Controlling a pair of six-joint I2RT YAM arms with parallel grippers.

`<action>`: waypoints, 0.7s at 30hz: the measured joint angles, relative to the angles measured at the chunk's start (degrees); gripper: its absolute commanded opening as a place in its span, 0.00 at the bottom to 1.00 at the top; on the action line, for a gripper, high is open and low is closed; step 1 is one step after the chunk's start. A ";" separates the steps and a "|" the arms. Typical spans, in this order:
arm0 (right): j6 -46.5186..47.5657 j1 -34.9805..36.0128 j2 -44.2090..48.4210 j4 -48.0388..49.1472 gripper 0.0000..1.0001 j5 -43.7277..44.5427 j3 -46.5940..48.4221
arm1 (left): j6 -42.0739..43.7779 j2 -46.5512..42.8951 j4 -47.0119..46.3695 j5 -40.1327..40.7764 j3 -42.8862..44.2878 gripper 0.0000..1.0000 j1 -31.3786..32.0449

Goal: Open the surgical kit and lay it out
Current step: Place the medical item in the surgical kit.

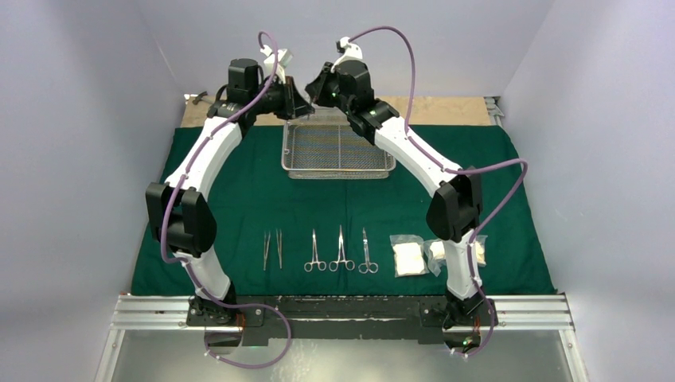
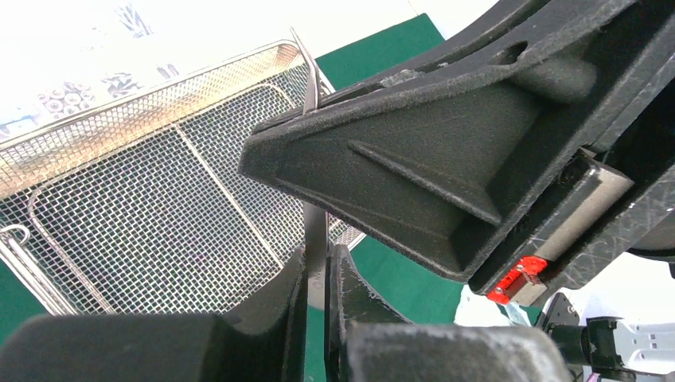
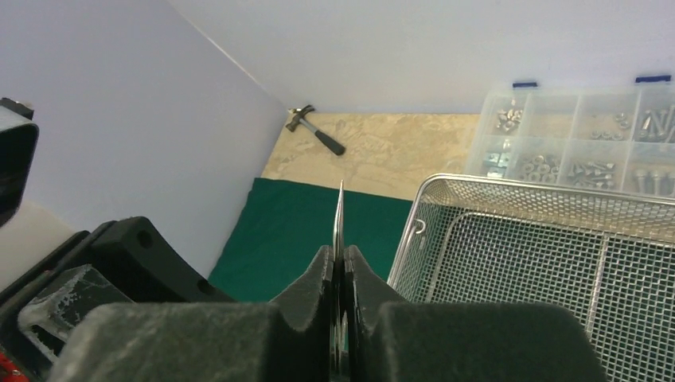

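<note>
The dark green cloth (image 1: 239, 199) lies spread flat. The empty steel mesh tray (image 1: 338, 173) stands on it at the back centre. Along the front lie two tweezers (image 1: 272, 249), three scissors-like instruments (image 1: 341, 251) and three gauze packets (image 1: 410, 258). My left gripper (image 1: 296, 99) and right gripper (image 1: 320, 83) meet above the tray's back left corner. Both are shut on one thin pointed steel instrument, seen in the left wrist view (image 2: 310, 87) and the right wrist view (image 3: 338, 215). The left gripper (image 2: 318, 255) grips its lower part and the right gripper (image 3: 338, 253) grips it too.
A clear plastic compartment box (image 3: 581, 135) of small hardware stands just behind the tray (image 3: 557, 191). A small hammer (image 3: 317, 131) lies on the bare wooden tabletop at the back left. Light walls close in both sides and the back.
</note>
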State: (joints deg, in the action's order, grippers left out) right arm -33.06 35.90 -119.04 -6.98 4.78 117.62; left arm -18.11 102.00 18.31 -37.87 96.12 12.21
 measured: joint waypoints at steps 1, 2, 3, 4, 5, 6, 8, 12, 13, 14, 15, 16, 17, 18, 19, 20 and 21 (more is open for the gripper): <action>-0.28 0.00 0.00 0.13 0.00 -0.17 0.00 | 0.13 0.00 0.07 0.02 0.00 0.09 0.00; -0.42 0.00 0.07 0.15 0.00 -0.35 -0.02 | 0.26 0.00 0.13 0.00 0.00 0.25 0.00; -0.50 -0.07 0.17 0.24 0.00 -0.52 -0.22 | 0.33 0.00 0.13 -0.04 0.00 0.41 -0.02; -0.63 -0.26 0.35 0.63 0.00 -1.16 -0.68 | 0.63 0.00 0.13 -0.07 0.00 0.52 0.00; -0.81 -0.44 0.55 0.76 0.00 -1.53 -1.03 | 0.81 0.00 0.13 -0.04 0.00 0.70 0.00; -1.03 -0.74 0.92 1.27 0.00 -2.16 -1.73 | 0.72 0.00 0.17 -0.15 0.00 0.82 -0.07; -1.55 -1.60 2.05 2.25 0.00 -4.13 -3.52 | 0.55 -0.02 0.04 -0.96 0.00 0.89 -0.50; -3.56 -4.50 5.20 7.26 0.00 -12.07 -8.07 | -0.90 -0.61 -1.27 -2.84 -0.07 0.93 -2.43; -4.52 -5.46 6.05 9.18 0.00 -14.73 -9.29 | -1.86 -1.05 -2.10 -3.54 -0.28 0.91 -3.37; -5.92 -6.62 6.95 11.72 0.00 -17.81 -10.69 | -2.60 -1.36 -2.80 -4.04 -0.46 0.88 -4.04; -7.48 -7.72 7.65 14.47 0.00 -20.70 -11.91 | -3.93 -1.70 -4.07 -5.11 -0.76 0.84 -4.81; -9.27 -8.85 8.17 17.16 0.00 -23.47 -12.85 | -5.60 -1.97 -5.73 -6.47 -1.18 0.80 -5.46; -10.91 -9.84 8.35 19.32 0.00 -26.12 -13.14 | -8.35 -2.19 -8.31 -8.33 -1.75 0.77 -6.08; -12.07 -10.47 8.35 20.98 0.00 -28.02 -13.14 | -11.45 -2.25 -11.76 -10.64 -2.38 0.74 -6.54; -13.44 -11.30 8.33 22.67 0.00 -30.05 -13.14 | -15.19 -2.25 -15.50 -12.94 -2.84 0.72 -6.78; -14.71 -11.93 8.33 24.13 0.00 -31.67 -13.14 | -18.97 -2.14 -19.02 -15.10 -3.17 0.71 -6.84; -16.06 -12.24 8.31 25.55 0.00 -33.31 -13.14 | -22.03 -2.03 -21.94 -16.87 -3.21 0.71 -6.84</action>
State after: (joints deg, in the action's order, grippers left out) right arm -49.12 23.66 -110.74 18.57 -28.53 104.49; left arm -40.14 99.96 -3.64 -54.74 92.90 5.37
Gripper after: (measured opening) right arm 0.020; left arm 0.739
